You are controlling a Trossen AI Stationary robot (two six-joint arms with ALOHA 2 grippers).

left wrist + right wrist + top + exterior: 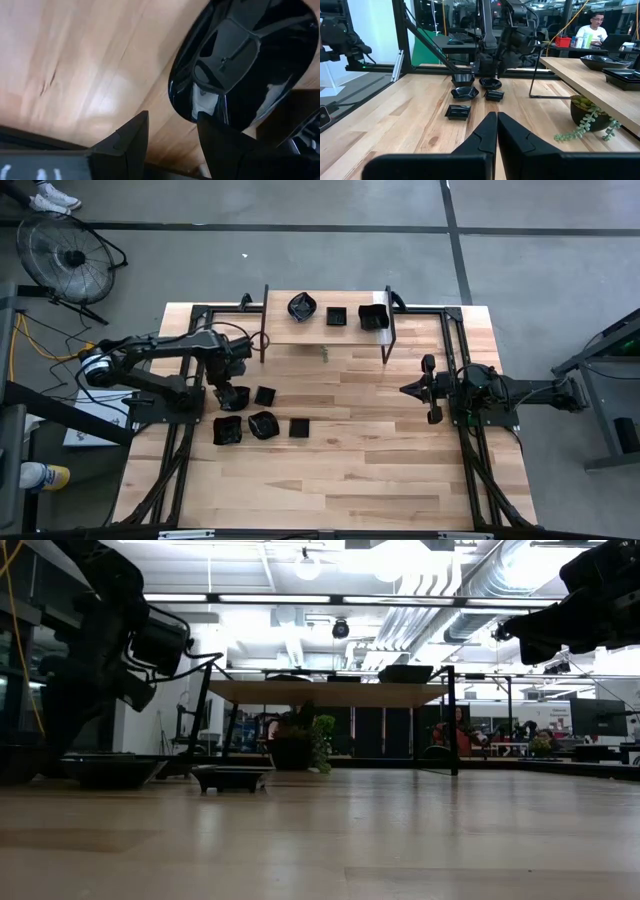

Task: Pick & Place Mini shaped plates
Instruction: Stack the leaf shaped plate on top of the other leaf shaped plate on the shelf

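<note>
High view: left gripper (232, 396), fingers apart, sits low over one mini plate (236, 398) at table's left; others lie nearby. Right gripper (429, 389), fingers together, waits at right.

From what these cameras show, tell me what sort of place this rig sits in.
Most likely an open-plan robotics lab or workshop. Exposed ducts and strip lights run overhead, a floor fan stands on bare concrete beside the wooden table, and a person sits at a desk behind it.
</note>
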